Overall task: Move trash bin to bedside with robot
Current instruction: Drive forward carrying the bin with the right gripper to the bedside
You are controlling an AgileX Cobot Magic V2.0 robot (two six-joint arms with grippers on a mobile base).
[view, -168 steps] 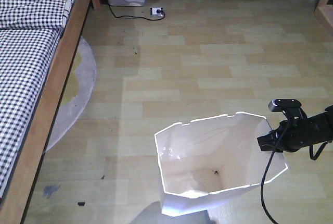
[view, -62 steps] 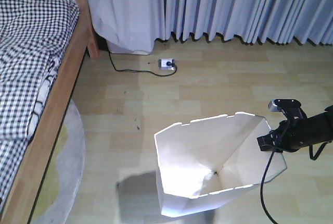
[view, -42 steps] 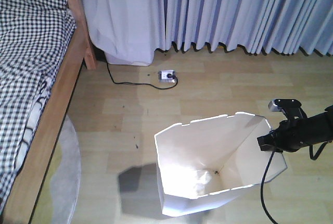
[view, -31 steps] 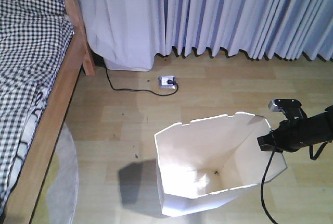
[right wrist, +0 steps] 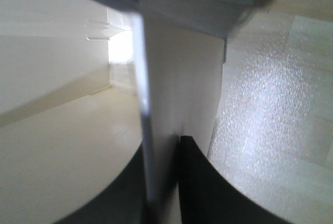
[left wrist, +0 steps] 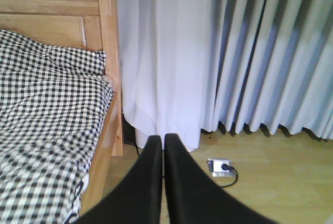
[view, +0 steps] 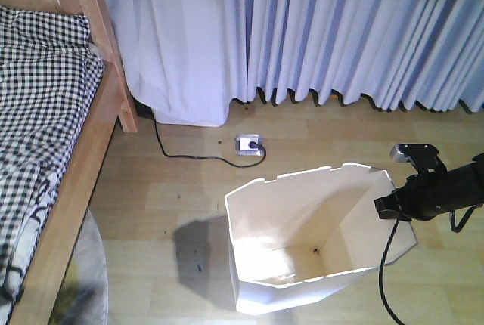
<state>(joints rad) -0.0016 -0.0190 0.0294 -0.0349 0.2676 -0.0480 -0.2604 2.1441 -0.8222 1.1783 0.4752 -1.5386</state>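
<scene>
One knee-high white plastic trash bin (view: 283,215), tapered and cream inside, sits over the light wood-plank floor (view: 378,128). It is near the bed but apart from it, with bare floor between. Whether its base rests on the floor or hangs just clear cannot be told.

The small black right gripper (view: 390,208) holds the bin's right wall at the rim. The right wrist view shows its fingers (right wrist: 195,182) clamped on the thin plastic, one inside and one outside. A rim grip of this kind probably lets the mobile base move the bin using one arm.

The left gripper (left wrist: 163,143) is idle, fingers pressed together on nothing, aimed toward the bed (view: 79,174) with its light brown wooden frame and black-and-white checked bedding. Pale pleated curtains (view: 340,30) hang behind. A white power strip (view: 249,143) lies beyond the bin.
</scene>
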